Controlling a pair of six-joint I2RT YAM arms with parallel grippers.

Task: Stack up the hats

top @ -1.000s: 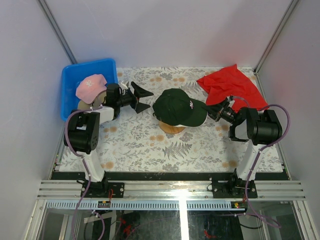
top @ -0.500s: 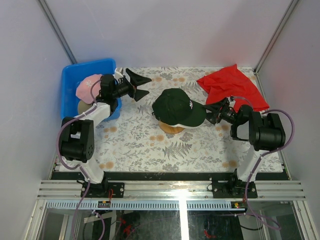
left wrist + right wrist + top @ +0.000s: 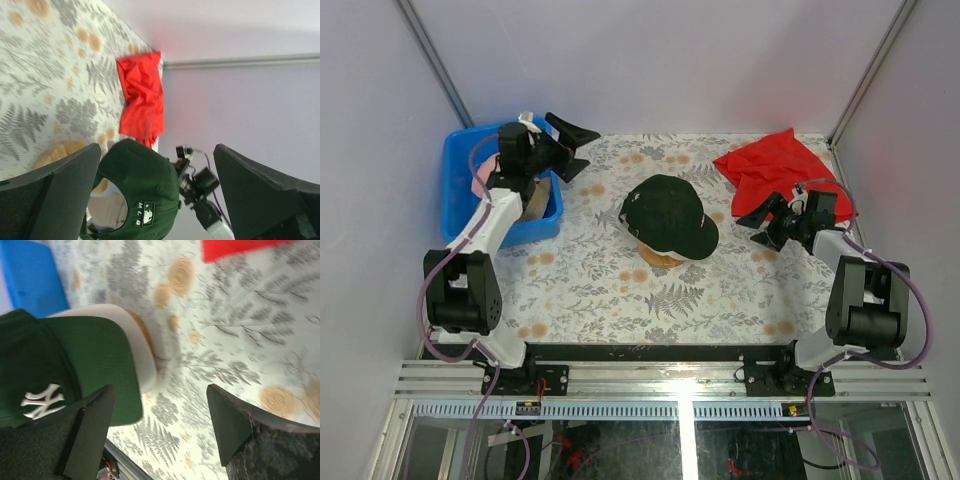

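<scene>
Your table (image 3: 620,290) wears a pale cover printed with grey ferns and orange flowers. At its far left you have a blue bin (image 3: 455,190), at the far right a crumpled red cloth (image 3: 780,170). Mid-table stands a wooden stand (image 3: 662,259), mostly hidden from you under the dark green cap (image 3: 665,212).

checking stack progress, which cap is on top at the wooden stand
The dark green fabric baseball cap with a white logo; only the brim of a white fabric cap shows beneath it.
</scene>
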